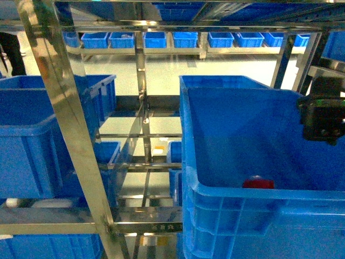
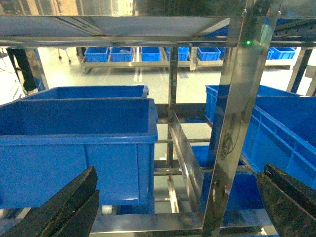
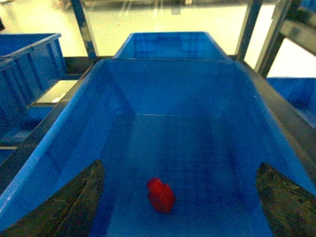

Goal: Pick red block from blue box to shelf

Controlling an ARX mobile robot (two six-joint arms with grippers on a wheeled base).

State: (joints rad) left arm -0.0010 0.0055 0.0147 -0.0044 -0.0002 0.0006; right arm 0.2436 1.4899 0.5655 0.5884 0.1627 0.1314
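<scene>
**Over the blue box, a red block waits below my spread fingers**

Below my right gripper (image 3: pixel 180 207), fingers (image 3: pixel 74 202) spread wide and holding nothing, the red block (image 3: pixel 161 195) lies alone on the floor of the blue box (image 3: pixel 74 128), toward the near wall and roughly midway between my two fingers. It rests tilted or on its side as far as I can tell, so a straight pinch may catch a corner and squirt it away across the smooth bottom. The sloping walls could also snag a finger if I descend off-centre. Nothing else shows inside this box. My left gripper (image 2: pixel 177 207) hangs with fingers (image 2: pixel 64 207) even wider apart and empty, facing a blue crate (image 2: pixel 79 133) whose interior I cannot see. Beyond stands the shelf (image 1: pixel 64 113); carrying the block out, I judge its steel uprights the chief collision risk. Farther back, a row of small blue bins (image 1: pixel 156 39) lines a distant rack, contents too far to make out.
</scene>
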